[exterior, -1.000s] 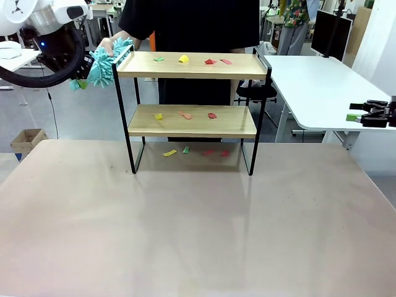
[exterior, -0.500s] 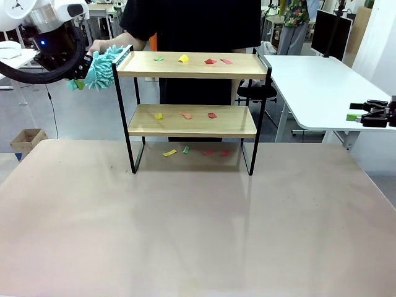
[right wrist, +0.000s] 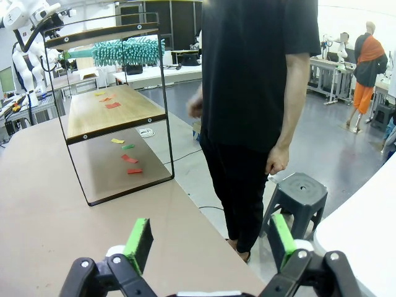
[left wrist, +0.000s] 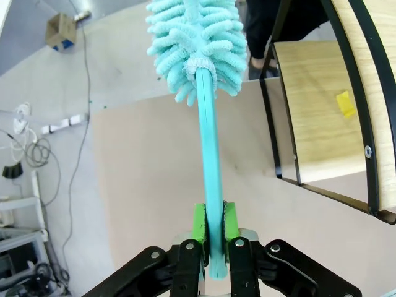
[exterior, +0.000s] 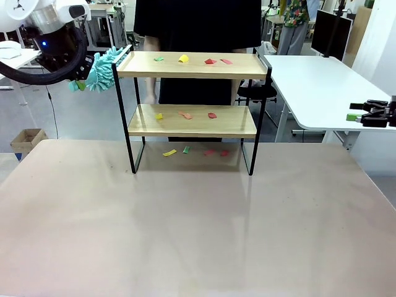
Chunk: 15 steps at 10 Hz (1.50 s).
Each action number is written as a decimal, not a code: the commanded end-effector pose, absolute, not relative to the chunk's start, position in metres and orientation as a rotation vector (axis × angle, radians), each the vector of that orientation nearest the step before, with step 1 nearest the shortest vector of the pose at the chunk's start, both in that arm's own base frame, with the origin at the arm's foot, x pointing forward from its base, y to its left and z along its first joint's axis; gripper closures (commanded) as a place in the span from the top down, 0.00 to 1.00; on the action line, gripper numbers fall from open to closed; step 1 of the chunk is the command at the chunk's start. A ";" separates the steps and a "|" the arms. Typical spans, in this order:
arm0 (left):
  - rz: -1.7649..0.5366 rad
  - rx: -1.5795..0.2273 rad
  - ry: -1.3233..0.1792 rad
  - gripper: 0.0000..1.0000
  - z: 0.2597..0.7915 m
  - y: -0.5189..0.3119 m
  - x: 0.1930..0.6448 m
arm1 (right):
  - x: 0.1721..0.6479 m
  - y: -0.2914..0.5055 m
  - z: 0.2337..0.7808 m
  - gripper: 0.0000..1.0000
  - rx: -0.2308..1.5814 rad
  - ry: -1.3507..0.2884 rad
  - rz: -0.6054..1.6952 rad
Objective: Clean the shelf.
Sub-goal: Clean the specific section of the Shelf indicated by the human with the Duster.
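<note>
The shelf stands at the table's far middle, two wooden boards in a black frame. Small coloured scraps lie on both boards and on the table under it. My left gripper hangs just left of the top board, shut on the handle of a teal fluffy duster, whose head is clear of the frame's left end. In the left wrist view the green pads clamp the duster handle, with the shelf to the right. My right gripper stays far right, open and holding nothing, its jaws wide apart.
A person in black stands behind the shelf, arms at their sides. A white side table is at the right and a grey stool is beside the person. The near tabletop is bare.
The person's hand, which was on the duster at the shelf's left end, has let go and drawn back. My left gripper has held still with the duster.
</note>
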<state>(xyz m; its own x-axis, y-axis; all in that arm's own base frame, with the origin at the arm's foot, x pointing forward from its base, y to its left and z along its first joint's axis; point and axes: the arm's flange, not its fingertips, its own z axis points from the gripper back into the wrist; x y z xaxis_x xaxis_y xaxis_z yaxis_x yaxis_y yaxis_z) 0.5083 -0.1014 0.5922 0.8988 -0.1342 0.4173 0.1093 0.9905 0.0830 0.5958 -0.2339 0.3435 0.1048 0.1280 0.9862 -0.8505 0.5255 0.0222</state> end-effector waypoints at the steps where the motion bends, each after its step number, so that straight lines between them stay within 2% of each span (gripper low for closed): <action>1: -0.139 0.061 -0.453 0.00 0.594 -0.099 0.508 | 0.596 -0.232 0.346 1.00 0.726 -1.265 0.828; 2: -0.139 0.061 -0.453 0.00 0.594 -0.099 0.508 | 0.596 -0.232 0.346 1.00 0.726 -1.265 0.828; 3: -0.126 0.058 -0.436 0.14 0.592 -0.101 0.508 | 0.596 -0.232 0.346 1.00 0.726 -1.265 0.828; 5: -0.234 0.117 -0.356 0.14 0.610 -0.053 0.487 | 0.596 -0.232 0.346 1.00 0.726 -1.265 0.828; 11: -0.732 0.193 -0.056 0.14 0.640 0.046 0.372 | 0.596 -0.232 0.346 1.00 0.726 -1.265 0.828; 15: -1.137 0.079 0.043 0.14 0.649 0.040 0.321 | 0.596 -0.232 0.346 1.00 0.726 -1.265 0.828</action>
<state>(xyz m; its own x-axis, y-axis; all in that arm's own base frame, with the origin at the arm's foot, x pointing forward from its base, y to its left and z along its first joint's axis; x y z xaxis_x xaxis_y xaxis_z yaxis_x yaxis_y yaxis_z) 0.3255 0.0463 0.6510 0.4912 -0.8684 -0.0673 0.8709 0.4884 0.0547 0.5957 -0.2341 0.3431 0.1054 0.1277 0.9862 -0.8504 0.5257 0.0228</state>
